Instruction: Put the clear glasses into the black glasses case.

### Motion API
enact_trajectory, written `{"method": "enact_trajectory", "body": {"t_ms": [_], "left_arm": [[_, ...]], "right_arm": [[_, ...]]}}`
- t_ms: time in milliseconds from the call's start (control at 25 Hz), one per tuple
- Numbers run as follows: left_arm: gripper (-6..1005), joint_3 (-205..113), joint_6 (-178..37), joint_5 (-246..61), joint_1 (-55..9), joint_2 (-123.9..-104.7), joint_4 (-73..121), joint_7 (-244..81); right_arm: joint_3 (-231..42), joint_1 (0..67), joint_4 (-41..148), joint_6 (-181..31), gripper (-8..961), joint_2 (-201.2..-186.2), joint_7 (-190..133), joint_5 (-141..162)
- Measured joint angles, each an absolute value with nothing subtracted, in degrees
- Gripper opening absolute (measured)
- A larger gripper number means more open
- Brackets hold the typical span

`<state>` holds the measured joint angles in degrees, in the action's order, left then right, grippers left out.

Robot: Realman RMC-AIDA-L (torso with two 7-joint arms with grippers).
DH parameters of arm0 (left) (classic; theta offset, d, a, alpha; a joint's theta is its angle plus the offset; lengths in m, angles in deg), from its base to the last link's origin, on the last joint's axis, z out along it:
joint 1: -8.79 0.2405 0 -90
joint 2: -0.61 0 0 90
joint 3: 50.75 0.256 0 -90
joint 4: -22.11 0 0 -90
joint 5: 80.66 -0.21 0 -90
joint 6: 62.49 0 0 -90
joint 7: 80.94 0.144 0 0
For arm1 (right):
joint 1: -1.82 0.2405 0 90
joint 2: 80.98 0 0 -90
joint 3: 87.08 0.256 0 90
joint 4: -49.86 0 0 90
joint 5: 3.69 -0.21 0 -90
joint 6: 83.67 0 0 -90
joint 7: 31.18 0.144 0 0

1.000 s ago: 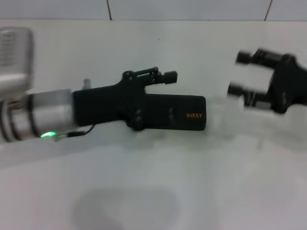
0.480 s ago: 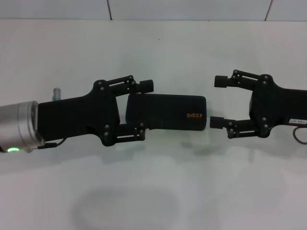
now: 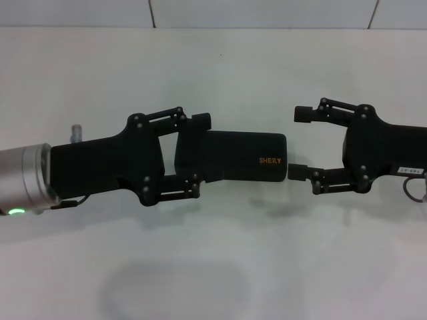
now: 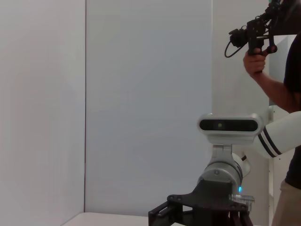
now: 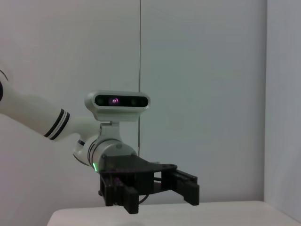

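The black glasses case (image 3: 237, 157) lies closed on the white table, its orange "SHERY" lettering toward the right end. My left gripper (image 3: 198, 152) is open and straddles the case's left end, one finger beyond its far edge and one at its near edge. My right gripper (image 3: 300, 142) is open just off the case's right end, with its near fingertip (image 3: 297, 171) right at the case's corner. The clear glasses are out of view in every frame.
The white table (image 3: 220, 267) runs back to a tiled wall (image 3: 267, 12). In the left wrist view a person (image 4: 277, 89) stands beyond the robot's right arm, holding a black handheld device (image 4: 254, 35).
My left gripper has drawn back leftward over the case and now straddles its left end. My right gripper has come in from the right to the case's right end.
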<state>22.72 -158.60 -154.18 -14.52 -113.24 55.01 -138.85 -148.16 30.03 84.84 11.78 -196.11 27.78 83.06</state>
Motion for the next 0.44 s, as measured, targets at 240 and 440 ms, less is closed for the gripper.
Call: {"method": "enact_trajectory", "body": {"t_ms": [240, 440], "left_arm": [[740, 22.72, -158.64, -153.79, -14.42, -113.21, 55.06, -138.27], [740, 22.72, -158.65, -153.76, -14.40, -113.26, 55.07, -138.25]], "right_arm": [[-148.36, 30.04, 84.84, 10.05, 888, -196.15, 27.51, 83.75], [-148.67, 30.03, 84.77, 9.65, 888, -196.26, 26.44, 83.85]]}}
